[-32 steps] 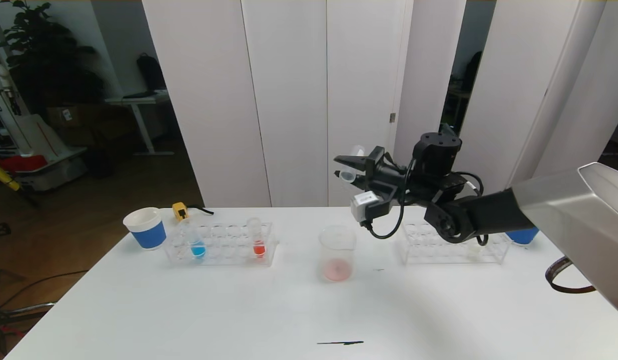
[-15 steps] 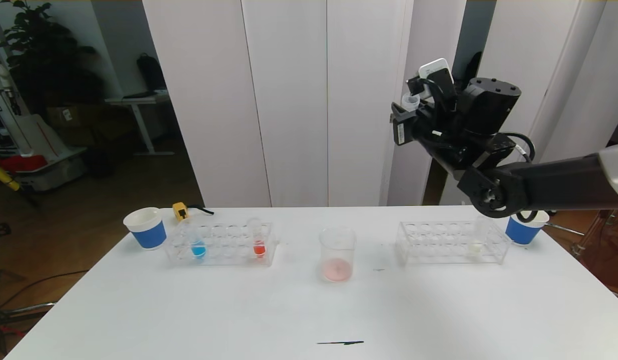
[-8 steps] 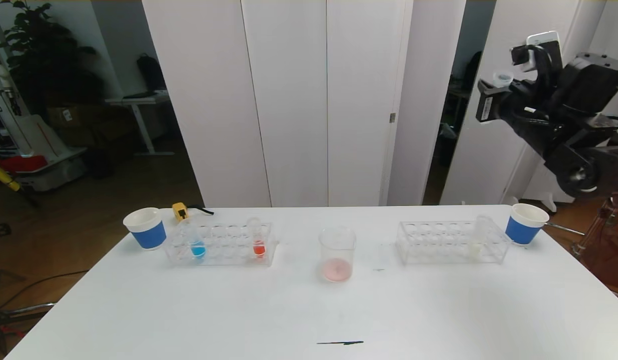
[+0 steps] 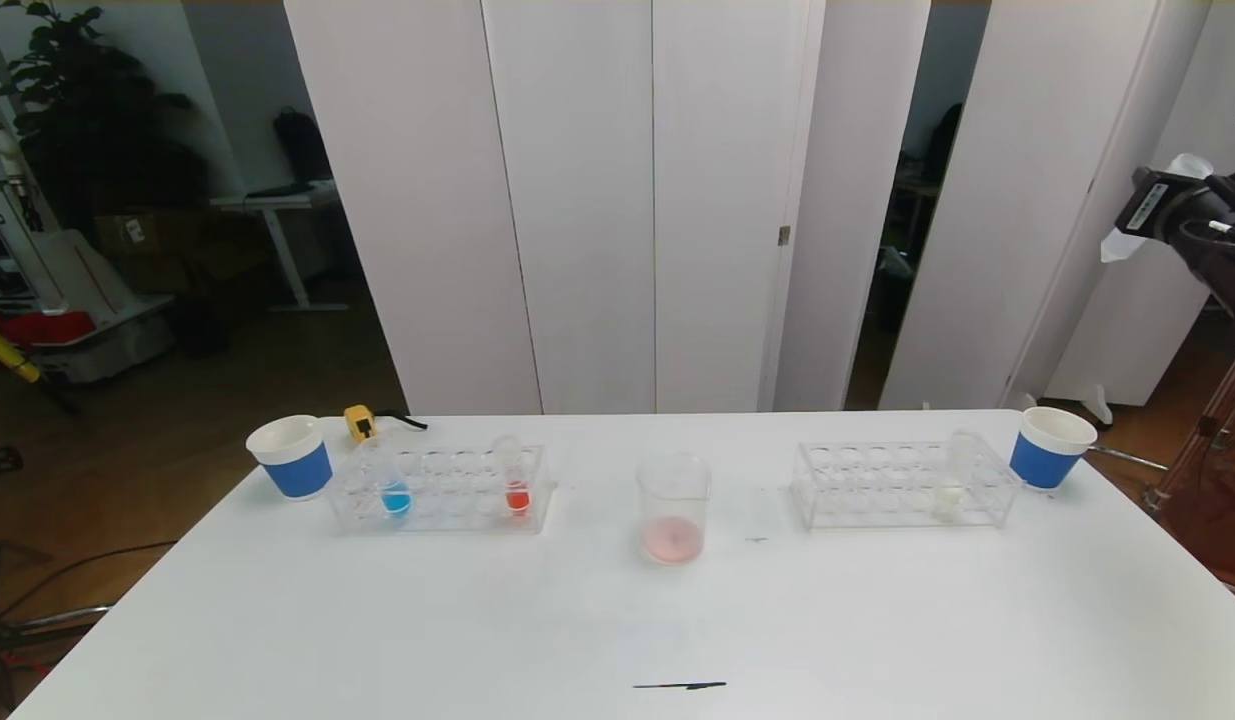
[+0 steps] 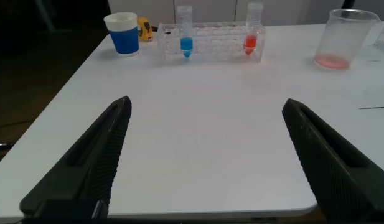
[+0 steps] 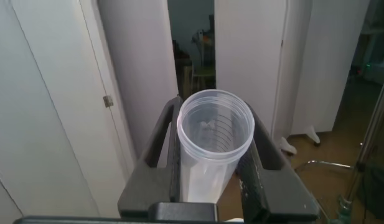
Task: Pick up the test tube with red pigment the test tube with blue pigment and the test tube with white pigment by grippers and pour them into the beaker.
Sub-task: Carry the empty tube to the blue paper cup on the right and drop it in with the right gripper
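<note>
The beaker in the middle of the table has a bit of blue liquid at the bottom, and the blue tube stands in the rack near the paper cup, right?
Not quite: the liquid in the beaker is pinkish-red, not blue, as the head view shows. The test tube with blue pigment does stand in the rack near the paper cup.

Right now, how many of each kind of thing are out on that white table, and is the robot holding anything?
Paper cups: 2
Clear racks: 2
Tubes in racks: 3, blue, red, whitish
Beaker with pink liquid: 1
Yellow gadget: 1
Empty tube in the right hand, off the table: 1
Total: 10
</note>
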### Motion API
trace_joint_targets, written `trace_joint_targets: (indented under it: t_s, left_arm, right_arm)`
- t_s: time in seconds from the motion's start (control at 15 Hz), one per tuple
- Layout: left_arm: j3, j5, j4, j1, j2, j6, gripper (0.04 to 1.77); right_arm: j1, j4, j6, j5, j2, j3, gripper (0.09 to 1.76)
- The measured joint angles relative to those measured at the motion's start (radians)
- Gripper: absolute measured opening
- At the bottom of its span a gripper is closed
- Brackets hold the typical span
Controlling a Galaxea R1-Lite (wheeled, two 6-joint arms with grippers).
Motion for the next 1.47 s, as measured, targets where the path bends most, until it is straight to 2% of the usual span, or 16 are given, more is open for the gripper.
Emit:
trace_joint_targets:
  t_s: [0.33,0.6,0.87,1.47]
  left_arm:
    - [0.000,0.000,0.000,0.000,0.000,0.000,1.73]
    - [0.000,0.000,0.000,0.000,0.000,0.000,1.73]
    - [0.000,0.000,0.000,0.000,0.000,0.000,1.73]
    - [0.000,0.000,0.000,0.000,0.000,0.000,1.73]
  right_arm:
    - [-0.054,-0.009,0.029,-0.002,0.103,0.038,0.59]
    - [-0.089,-0.019,0.056,-0.003,0.184,0.136,0.59]
    - [-0.085,-0.079,0.055,-0.003,0.231,0.226,0.59]
    - [-0.086,-0.083,0.034,-0.005,0.296,0.240,0.59]
